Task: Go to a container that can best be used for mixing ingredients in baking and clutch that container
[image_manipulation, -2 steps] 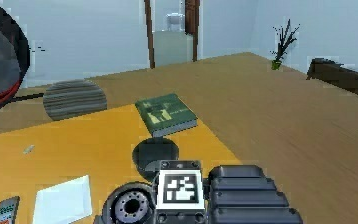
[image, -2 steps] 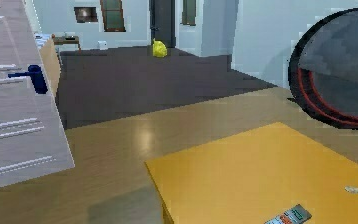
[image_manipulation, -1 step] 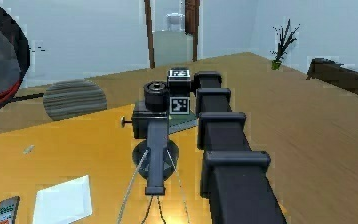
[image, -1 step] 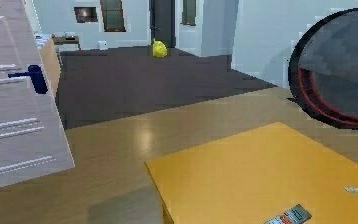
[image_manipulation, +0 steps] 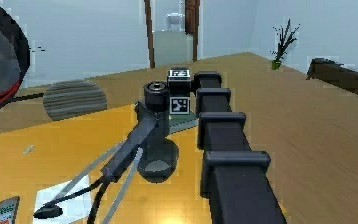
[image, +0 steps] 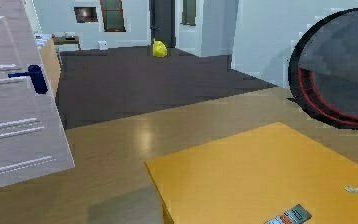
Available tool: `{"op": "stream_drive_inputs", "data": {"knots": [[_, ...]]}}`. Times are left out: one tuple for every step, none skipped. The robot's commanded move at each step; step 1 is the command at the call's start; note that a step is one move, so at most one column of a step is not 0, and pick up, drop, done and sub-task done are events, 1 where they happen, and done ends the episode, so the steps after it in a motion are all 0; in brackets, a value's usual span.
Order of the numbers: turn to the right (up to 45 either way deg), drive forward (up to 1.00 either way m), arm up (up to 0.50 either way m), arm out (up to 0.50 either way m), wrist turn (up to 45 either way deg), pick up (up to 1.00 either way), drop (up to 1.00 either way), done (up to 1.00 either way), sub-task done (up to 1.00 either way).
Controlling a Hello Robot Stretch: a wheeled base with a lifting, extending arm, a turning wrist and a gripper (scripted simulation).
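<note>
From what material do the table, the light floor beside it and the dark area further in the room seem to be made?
The table looks like smooth orange-yellow wood or laminate with a soft sheen; no grain shows, so either is possible. The light floor seems to be polished wood, going by its faint board lines and a pale reflection. The dark area is probably carpet, since it is flat, matte and without reflection.
</note>
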Motion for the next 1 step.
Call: {"op": "stream_drive_inputs", "data": {"knots": [[0.0,0.00,0.00,0.00,45.0,0.00,0.00,0.00,0.00]]}}
